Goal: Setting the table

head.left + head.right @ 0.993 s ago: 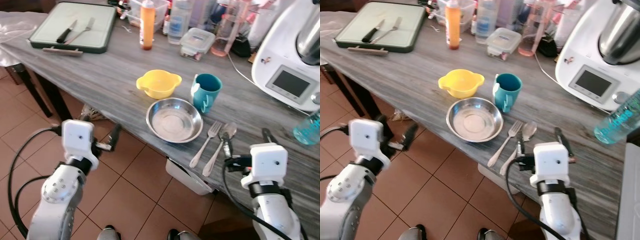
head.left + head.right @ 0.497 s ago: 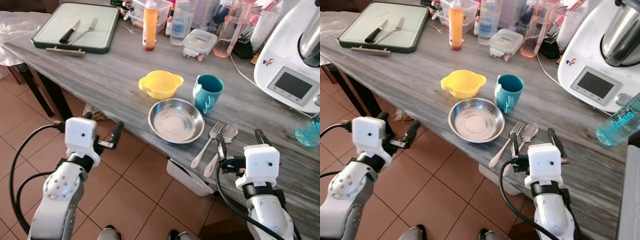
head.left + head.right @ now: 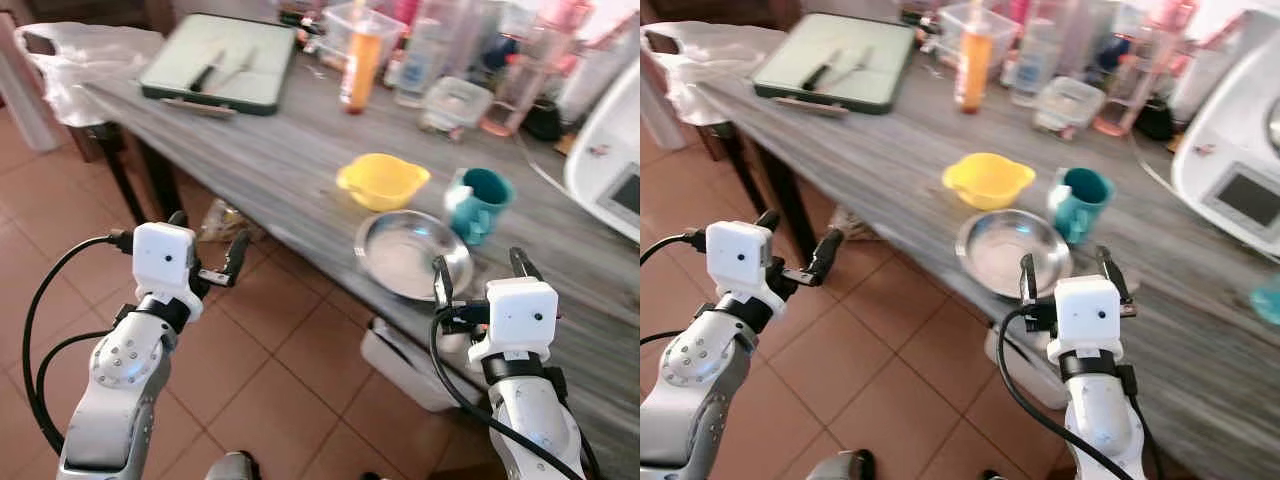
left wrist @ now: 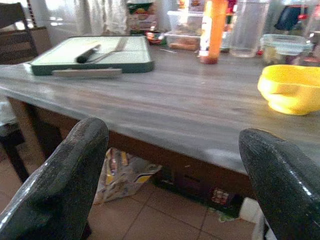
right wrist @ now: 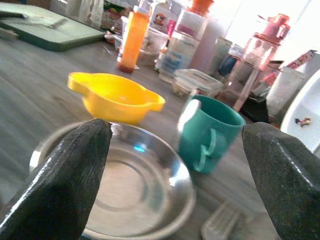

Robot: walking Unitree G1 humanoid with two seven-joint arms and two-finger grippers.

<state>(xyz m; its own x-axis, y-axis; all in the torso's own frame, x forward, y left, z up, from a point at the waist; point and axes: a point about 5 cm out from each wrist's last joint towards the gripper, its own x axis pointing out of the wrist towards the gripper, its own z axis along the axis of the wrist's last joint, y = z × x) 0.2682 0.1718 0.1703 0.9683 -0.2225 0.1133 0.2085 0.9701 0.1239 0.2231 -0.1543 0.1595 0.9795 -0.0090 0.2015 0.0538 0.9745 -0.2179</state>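
The steel bowl [image 3: 1013, 251] sits near the front edge of the grey wooden table [image 3: 870, 150] and serves as the anchor here: the yellow bowl [image 3: 986, 179] lies just behind it toward the table's far side, close but apart from it, and the teal mug [image 3: 1081, 202] stands upright beside it, its handle turned toward the table's front edge. Directly in front of the steel bowl hovers the right gripper [image 3: 1068, 273], its two black fingers spread wide and holding nothing (the right wrist view looks between them straight onto the bowl and mug). Farther from the bowl, off the table's front edge and over the tiled floor [image 3: 300, 380], the left gripper [image 3: 207, 250] hangs with its fingers likewise wide apart and empty, touching nothing. Well beyond the yellow bowl, an orange bottle [image 3: 973, 68] stands upright among clear containers [image 3: 1067, 104] at the back of the table, and a green tray [image 3: 840, 62] carrying a knife and fork lies toward the far corner. A white kitchen machine [image 3: 1240, 170] stands past the mug.
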